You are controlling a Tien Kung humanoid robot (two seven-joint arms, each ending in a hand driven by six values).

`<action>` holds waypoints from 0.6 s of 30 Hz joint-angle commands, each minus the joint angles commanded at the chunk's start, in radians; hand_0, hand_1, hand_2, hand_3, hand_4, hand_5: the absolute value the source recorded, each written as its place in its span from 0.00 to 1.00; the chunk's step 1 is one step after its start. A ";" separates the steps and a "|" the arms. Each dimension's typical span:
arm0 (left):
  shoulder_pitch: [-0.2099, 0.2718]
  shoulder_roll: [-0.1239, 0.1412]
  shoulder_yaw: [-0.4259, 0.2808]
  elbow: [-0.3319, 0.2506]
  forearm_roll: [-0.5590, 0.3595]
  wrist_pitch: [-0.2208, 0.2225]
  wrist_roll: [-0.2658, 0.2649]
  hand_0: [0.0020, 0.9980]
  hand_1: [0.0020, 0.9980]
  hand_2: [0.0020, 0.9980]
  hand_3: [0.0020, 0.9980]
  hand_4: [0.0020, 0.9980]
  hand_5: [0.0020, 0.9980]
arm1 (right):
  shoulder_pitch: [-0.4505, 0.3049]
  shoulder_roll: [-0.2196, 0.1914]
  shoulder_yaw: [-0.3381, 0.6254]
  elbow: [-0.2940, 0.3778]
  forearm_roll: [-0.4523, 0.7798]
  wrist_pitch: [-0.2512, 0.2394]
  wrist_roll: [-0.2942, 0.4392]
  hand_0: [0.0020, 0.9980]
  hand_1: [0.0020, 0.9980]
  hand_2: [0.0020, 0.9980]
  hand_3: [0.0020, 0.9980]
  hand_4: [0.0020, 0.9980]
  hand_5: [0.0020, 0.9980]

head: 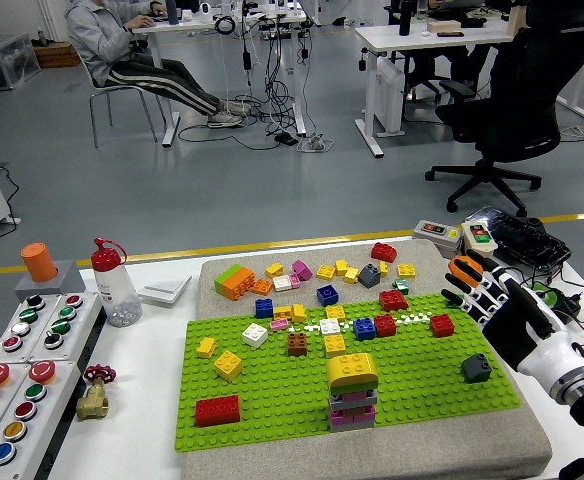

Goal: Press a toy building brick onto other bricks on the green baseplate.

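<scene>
The green baseplate [272, 385] lies on a beige mat and carries several scattered bricks. Near its front middle stands a stack [353, 392] of a pink and a grey brick topped by a rounded yellow brick [352, 369]. A red brick [217, 410] sits at the front left and a dark grey brick [475, 368] at the right. My right hand [480, 290] hovers at the plate's right edge, fingers spread, holding nothing. It is well to the right of the stack. The left hand is out of sight.
Loose bricks [302, 272] lie on the mat behind the plate. At the left are a button panel [22, 360], a brass valve [94, 395], a clear bottle [117, 290] and an orange cylinder [39, 262]. A small button box [442, 233] and an orange object [464, 268] sit behind my hand.
</scene>
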State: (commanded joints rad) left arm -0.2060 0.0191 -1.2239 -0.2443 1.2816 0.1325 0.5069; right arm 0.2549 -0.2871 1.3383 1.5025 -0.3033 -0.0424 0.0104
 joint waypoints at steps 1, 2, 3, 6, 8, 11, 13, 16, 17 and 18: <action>0.000 0.000 0.000 0.000 0.000 0.001 0.000 0.63 0.60 0.60 0.44 0.30 0.94 | 0.000 0.001 0.001 0.001 0.028 0.000 0.001 0.81 0.79 0.80 0.78 0.52 0.42; 0.000 0.001 0.000 0.000 -0.001 0.001 0.000 0.63 0.60 0.60 0.44 0.30 0.94 | 0.000 0.001 0.002 0.001 0.055 -0.002 0.004 0.80 0.78 0.79 0.78 0.52 0.42; 0.000 0.001 -0.001 0.000 -0.001 0.002 0.000 0.63 0.60 0.60 0.44 0.30 0.94 | 0.000 0.002 0.003 0.002 0.079 -0.004 0.006 0.80 0.78 0.79 0.78 0.52 0.42; -0.001 0.002 0.001 0.000 -0.003 0.002 0.000 0.63 0.60 0.60 0.44 0.30 0.94 | 0.005 0.000 0.003 0.003 0.155 -0.034 0.034 0.80 0.78 0.79 0.78 0.52 0.42; -0.001 0.003 0.001 0.000 -0.003 0.002 0.000 0.63 0.60 0.60 0.45 0.30 0.94 | 0.007 -0.001 0.006 0.004 0.195 -0.049 0.052 0.81 0.78 0.80 0.82 0.52 0.42; 0.000 0.003 0.002 0.000 -0.006 0.003 -0.002 0.63 0.60 0.60 0.45 0.30 0.94 | 0.009 -0.003 0.012 0.007 0.249 -0.064 0.075 0.81 0.78 0.80 0.82 0.52 0.42; 0.000 0.003 0.003 0.001 -0.009 0.004 -0.004 0.63 0.60 0.60 0.45 0.30 0.94 | 0.009 -0.005 0.015 0.010 0.268 -0.069 0.085 0.81 0.78 0.80 0.82 0.52 0.42; -0.001 0.003 0.006 0.002 -0.014 0.005 -0.006 0.63 0.60 0.60 0.45 0.30 0.94 | 0.012 -0.010 0.022 0.012 0.288 -0.077 0.095 0.83 0.78 0.80 0.83 0.51 0.42; -0.001 0.003 0.007 0.002 -0.014 0.004 -0.006 0.63 0.60 0.60 0.45 0.30 0.94 | 0.013 -0.011 0.024 0.012 0.293 -0.079 0.097 0.83 0.78 0.80 0.83 0.51 0.42; -0.001 0.003 0.007 0.002 -0.014 0.004 -0.006 0.63 0.60 0.60 0.45 0.30 0.94 | 0.014 -0.012 0.025 0.012 0.296 -0.080 0.097 0.83 0.78 0.80 0.83 0.51 0.42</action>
State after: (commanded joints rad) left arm -0.2070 0.0216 -1.2170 -0.2424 1.2672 0.1368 0.5005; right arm 0.2686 -0.2994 1.3629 1.5144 -0.0074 -0.1220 0.1078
